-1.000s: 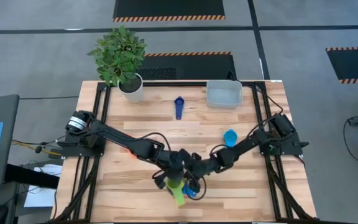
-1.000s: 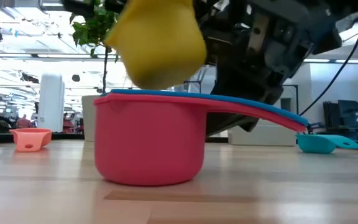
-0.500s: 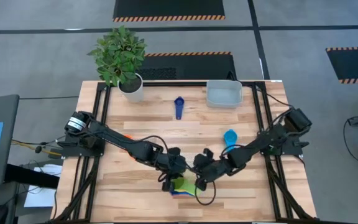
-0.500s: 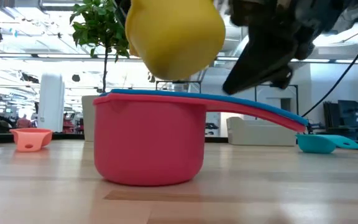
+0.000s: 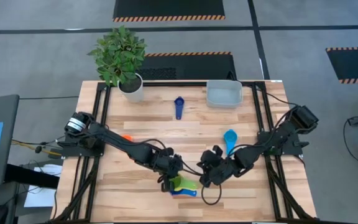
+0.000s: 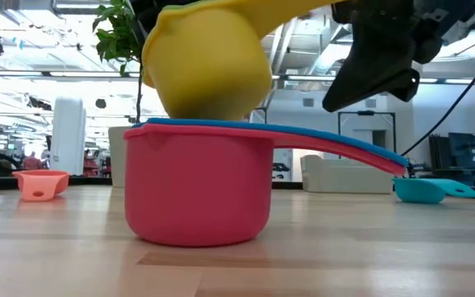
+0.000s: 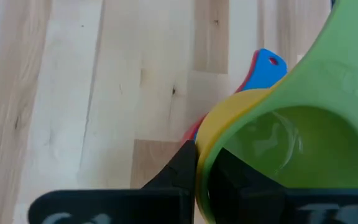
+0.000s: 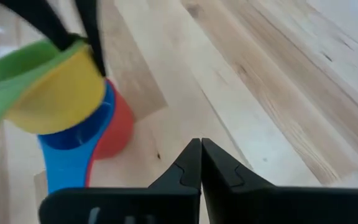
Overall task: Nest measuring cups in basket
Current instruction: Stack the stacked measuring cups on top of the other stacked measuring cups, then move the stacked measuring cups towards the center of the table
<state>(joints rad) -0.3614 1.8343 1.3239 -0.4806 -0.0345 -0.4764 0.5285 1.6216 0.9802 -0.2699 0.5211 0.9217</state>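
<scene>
Lowered since 0.5 s ago, yellow cup (image 6: 209,66), green cup (image 7: 291,140) nested inside, sits tilted in blue cup (image 8: 73,152) within red cup (image 6: 200,186), near table front. Left gripper (image 5: 168,169) clamps the yellow-green rims. Right gripper (image 8: 201,163), fingers pressed together, has withdrawn alongside. Basket (image 5: 224,94) at rear.

In the high view the left gripper (image 5: 168,177) covers part of the stacked cups, but much of the green cup (image 5: 184,183) and the blue cup's handle show. The low view cuts the yellow cup (image 6: 207,66) at its top edge, and the blue one appears only as a thin rim above the red cup (image 6: 198,183) (its bowl is sunk inside). The orange cup (image 5: 125,137) is half hidden under the left arm. The left wrist view crops the green cup at its edge.
</scene>
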